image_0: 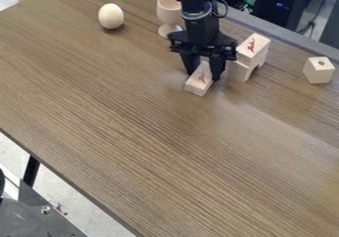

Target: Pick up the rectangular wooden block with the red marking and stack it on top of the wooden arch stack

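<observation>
Wood-grain tabletop (152, 147), metal frame part (39, 211) lower left. Black gripper (204, 76) down at red-marked rectangular wooden block (199, 84), upper centre of table; can't tell if it's gripped. Red-marked wooden block (254, 46) on wooden arch block (244, 71) just right. Wooden goblet (169, 14) behind, partly hidden. Wooden egg (110, 17) upper left, holed wooden cube (318, 73) far right.

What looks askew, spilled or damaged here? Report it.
Nothing stands out: the egg, goblet and drilled cube sit on the table, one marked block rests on the arch, and a second block lies at the gripper.
</observation>
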`<state>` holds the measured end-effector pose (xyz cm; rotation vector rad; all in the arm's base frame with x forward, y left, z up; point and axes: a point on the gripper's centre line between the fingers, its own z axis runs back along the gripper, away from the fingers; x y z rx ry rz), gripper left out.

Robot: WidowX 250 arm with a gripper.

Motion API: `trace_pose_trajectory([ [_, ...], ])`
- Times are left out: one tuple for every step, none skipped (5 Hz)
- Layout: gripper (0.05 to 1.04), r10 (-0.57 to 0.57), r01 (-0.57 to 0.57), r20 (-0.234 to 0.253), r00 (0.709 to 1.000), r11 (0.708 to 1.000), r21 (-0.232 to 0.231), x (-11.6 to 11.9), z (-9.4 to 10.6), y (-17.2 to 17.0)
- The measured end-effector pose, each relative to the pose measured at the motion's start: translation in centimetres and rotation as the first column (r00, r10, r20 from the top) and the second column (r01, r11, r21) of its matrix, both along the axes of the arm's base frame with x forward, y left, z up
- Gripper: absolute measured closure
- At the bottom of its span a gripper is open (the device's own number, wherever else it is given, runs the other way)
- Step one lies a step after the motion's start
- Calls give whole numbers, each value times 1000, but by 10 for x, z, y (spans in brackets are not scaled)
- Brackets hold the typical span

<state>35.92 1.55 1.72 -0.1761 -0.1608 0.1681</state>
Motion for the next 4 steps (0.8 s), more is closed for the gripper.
trace_pose_trajectory([
  [535,-2,2,-29,1000,1000,10,-10,9,0],
  [535,92,-92,-89,992,996,4,-9,23,1],
  [535,149,-151,-44,988,988,-31,-6,55,-4],
  [535,145,-145,-9,989,988,-51,0,68,-12],
])
